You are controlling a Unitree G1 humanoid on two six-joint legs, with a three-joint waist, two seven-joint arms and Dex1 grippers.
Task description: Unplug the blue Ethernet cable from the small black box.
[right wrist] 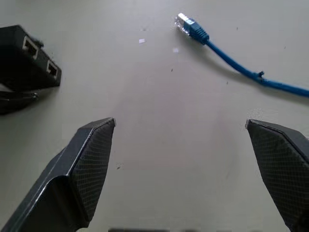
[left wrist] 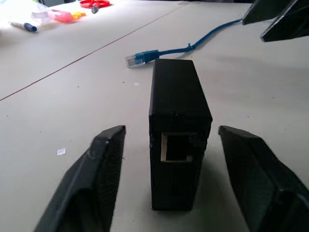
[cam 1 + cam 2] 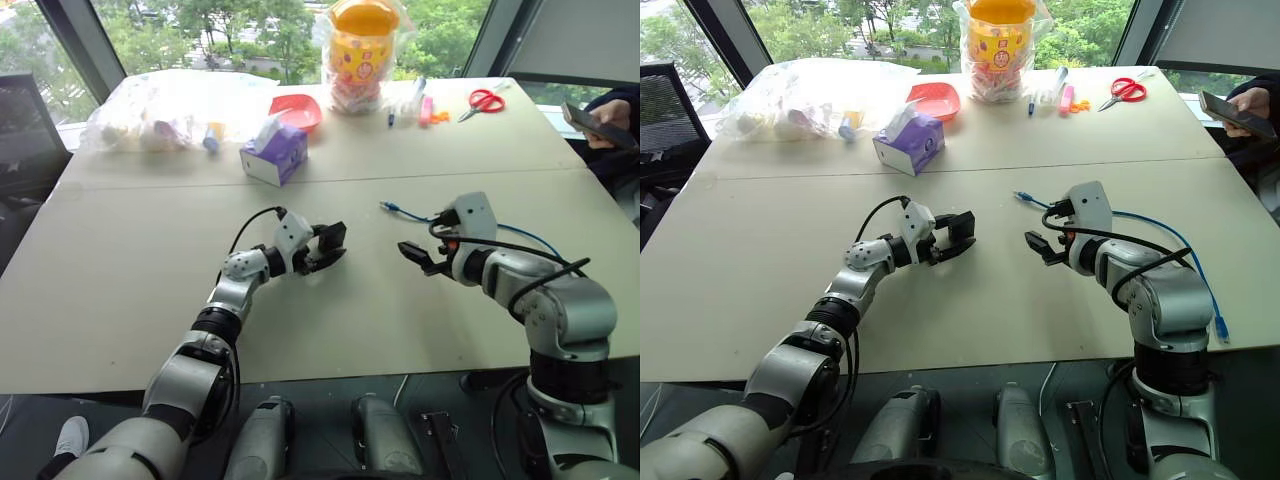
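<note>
Both of my claws are standing apart and gripping nothing; the blue Ethernet cable [image 1: 231, 60] is lying free on the table [image 3: 150, 270] — the small black box [image 2: 177, 128] is sitting between my left gripper [image 2: 183, 176] fingers, its port empty; my right gripper [image 1: 193, 164] is hovering nearby — unplugging looks complete.

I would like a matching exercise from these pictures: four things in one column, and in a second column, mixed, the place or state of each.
Things:
1. small black box
2. blue Ethernet cable
3. purple tissue box
4. red scissors

Places or states:
A. at the far edge of the table, on the robot's right side
B. lies unplugged, its clear plug bare on the table
C. stands between the open fingers of the left gripper, port empty
D. beyond the table seam, beside a red bowl

Pairs: 1-C, 2-B, 3-D, 4-A
</note>
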